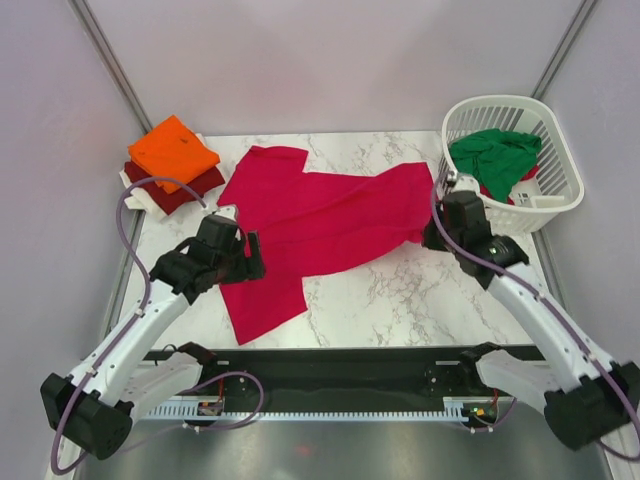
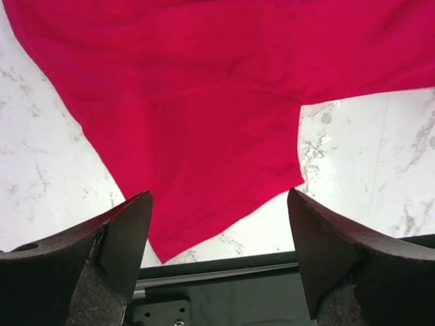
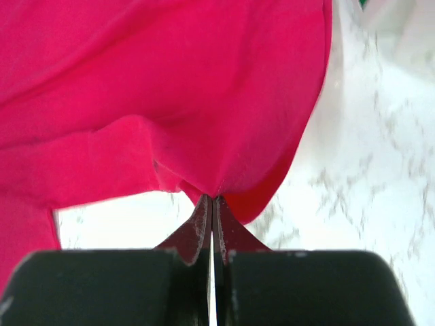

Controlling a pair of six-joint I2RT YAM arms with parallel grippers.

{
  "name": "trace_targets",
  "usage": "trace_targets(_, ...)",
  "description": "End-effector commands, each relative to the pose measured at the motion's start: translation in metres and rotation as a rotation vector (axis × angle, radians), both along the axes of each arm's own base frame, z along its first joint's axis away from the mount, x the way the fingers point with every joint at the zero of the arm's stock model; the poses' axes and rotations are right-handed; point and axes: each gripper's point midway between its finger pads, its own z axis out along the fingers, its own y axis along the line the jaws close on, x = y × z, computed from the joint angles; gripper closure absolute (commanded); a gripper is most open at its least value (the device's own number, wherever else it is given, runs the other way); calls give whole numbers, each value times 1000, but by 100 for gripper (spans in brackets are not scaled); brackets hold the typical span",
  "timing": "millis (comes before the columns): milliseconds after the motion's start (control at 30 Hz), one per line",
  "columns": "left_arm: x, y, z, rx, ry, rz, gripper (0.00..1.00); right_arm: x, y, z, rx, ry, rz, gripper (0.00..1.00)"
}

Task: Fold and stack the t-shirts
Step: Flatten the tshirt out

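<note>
A crimson-red t-shirt (image 1: 320, 215) lies spread and rumpled across the marble table (image 1: 420, 300). My right gripper (image 1: 430, 236) is at the shirt's right edge, shut on a pinch of the cloth. In the right wrist view the red t-shirt (image 3: 170, 88) bunches up from the closed fingertips of the gripper (image 3: 213, 198). My left gripper (image 1: 252, 256) hovers over the shirt's left side, open and holding nothing. In the left wrist view the gripper (image 2: 219, 197) has the t-shirt (image 2: 204, 102) lying flat beyond its wide-apart fingers (image 2: 129, 231).
At the back left is a folded stack with an orange t-shirt (image 1: 175, 150) on top, a dark red one (image 1: 190, 188) and a white one (image 1: 140, 197) beneath. A white slatted basket (image 1: 562, 152) at the back right holds a green t-shirt (image 1: 495, 155).
</note>
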Motion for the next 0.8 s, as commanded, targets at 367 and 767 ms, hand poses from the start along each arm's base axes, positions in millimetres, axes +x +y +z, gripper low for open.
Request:
trace_targets(367, -69, -14, -57, -243, 306, 323, 0, -106, -9, -65, 311, 146, -150, 100)
trace_targets(767, -97, 22, -122, 134, 409, 560, 0, -111, -10, -139, 285, 266, -194, 100)
